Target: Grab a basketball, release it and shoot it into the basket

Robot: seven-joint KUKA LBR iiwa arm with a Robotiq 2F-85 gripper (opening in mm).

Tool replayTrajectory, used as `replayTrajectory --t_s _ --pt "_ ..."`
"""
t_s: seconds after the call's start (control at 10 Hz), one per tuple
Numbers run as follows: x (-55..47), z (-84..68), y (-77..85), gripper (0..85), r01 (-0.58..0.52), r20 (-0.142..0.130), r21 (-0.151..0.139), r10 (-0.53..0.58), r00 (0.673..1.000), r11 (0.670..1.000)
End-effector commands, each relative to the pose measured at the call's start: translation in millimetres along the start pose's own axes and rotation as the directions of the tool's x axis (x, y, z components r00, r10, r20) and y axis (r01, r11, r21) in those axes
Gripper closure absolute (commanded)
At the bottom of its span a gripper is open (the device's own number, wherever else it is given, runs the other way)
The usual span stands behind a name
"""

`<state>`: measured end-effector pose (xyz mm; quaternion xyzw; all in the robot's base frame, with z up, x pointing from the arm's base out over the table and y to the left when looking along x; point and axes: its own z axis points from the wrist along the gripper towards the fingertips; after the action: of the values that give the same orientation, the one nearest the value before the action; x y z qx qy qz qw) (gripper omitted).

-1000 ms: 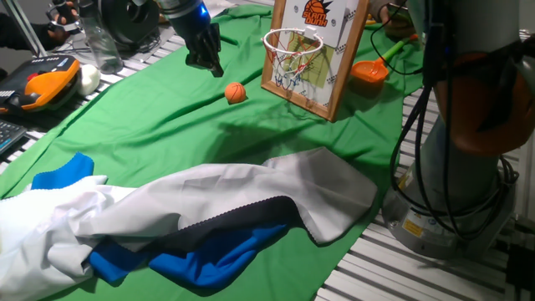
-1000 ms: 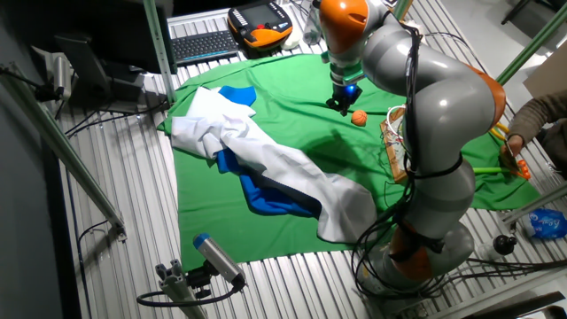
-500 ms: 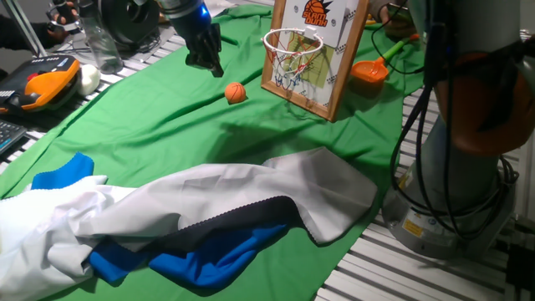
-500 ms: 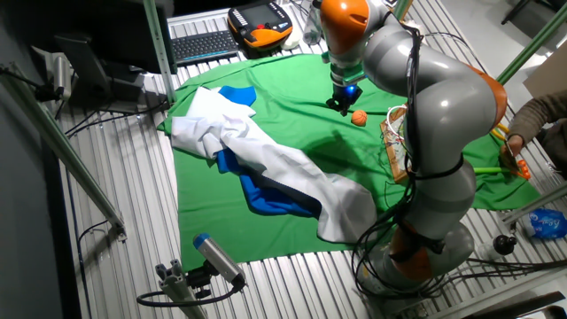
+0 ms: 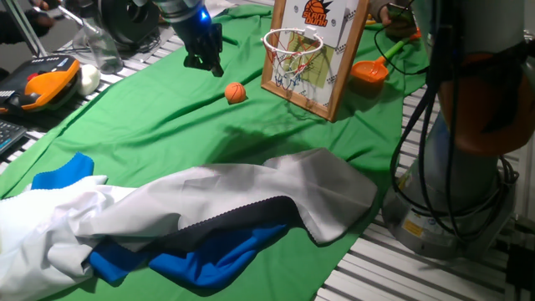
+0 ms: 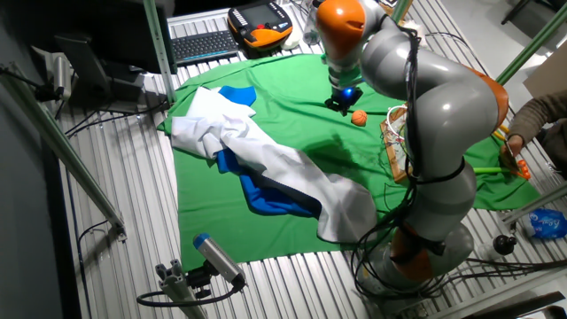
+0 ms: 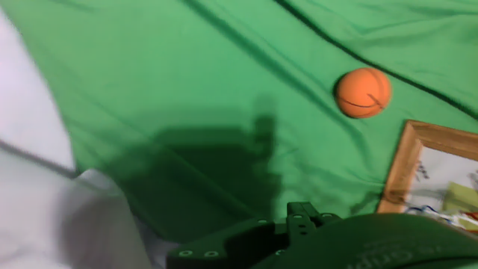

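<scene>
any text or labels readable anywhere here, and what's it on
Orange logo with lettering at the top of the basket backboard: too small and blurred to read.
Yellow sticker on the robot's base: print too small to read.
Keyboard keys: legends not legible.
Basketball: dark seam lines only, no text visible.
Nothing else carries readable writing.

Two opposite fixed views share the green cloth [image 5: 150, 125]; hand view looks down.

The gripper [image 5: 203, 60] has stayed where it was in one fixed view. In the other fixed view the big arm [image 6: 416, 97] leans a bit more left.
</scene>
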<state>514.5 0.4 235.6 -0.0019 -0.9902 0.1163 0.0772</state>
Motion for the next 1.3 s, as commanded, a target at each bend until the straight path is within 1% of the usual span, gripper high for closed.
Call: replayTrajectory --t_s 0.0,0.1,0.2,0.3,0.4,0.5,0.6,0.7,0.8,0.9,1.0,1.1,1.2 --pt "0.0 0.0 -0.4 85.0 -0.015 -0.008 0.003 0.015 1.000 1.000" --pt "0.0 0.0 -0.4 85.0 -0.030 -0.006 0.000 0.030 1.000 1.000" --pt "0.0 0.0 -0.4 85.0 -0.026 0.016 -0.046 0.026 1.000 0.999" --pt "0.0 0.0 -0.4 85.0 -0.021 -0.007 -0.035 0.021 1.000 0.999" --pt "0.0 0.0 -0.4 85.0 -0.016 0.001 -0.009 0.016 1.000 1.000" --pt "0.0 0.0 -0.4 85.0 -0.029 -0.011 -0.016 0.028 1.000 0.999" --pt "0.0 0.0 -0.4 68.0 -0.028 0.011 -0.002 0.028 1.000 1.000" --pt "-2.4 1.9 -1.4 51.0 -0.030 0.025 0.019 0.029 0.999 0.999" --pt "-10.6 8.2 -4.2 51.0 -0.032 0.045 0.033 0.030 0.999 0.999" --pt "-19.4 16.1 -8.7 34.0 -0.028 0.065 0.048 0.025 0.998 0.998" --pt "-32.7 28.8 -17.7 34.0 -0.015 0.074 0.031 0.012 0.997 0.999" --pt "-41.8 39.3 -25.0 34.0 0.004 0.079 0.034 -0.006 0.997 0.999" --pt "-48.5 50.3 -33.0 34.0 0.013 0.083 0.030 -0.016 0.996 0.999"
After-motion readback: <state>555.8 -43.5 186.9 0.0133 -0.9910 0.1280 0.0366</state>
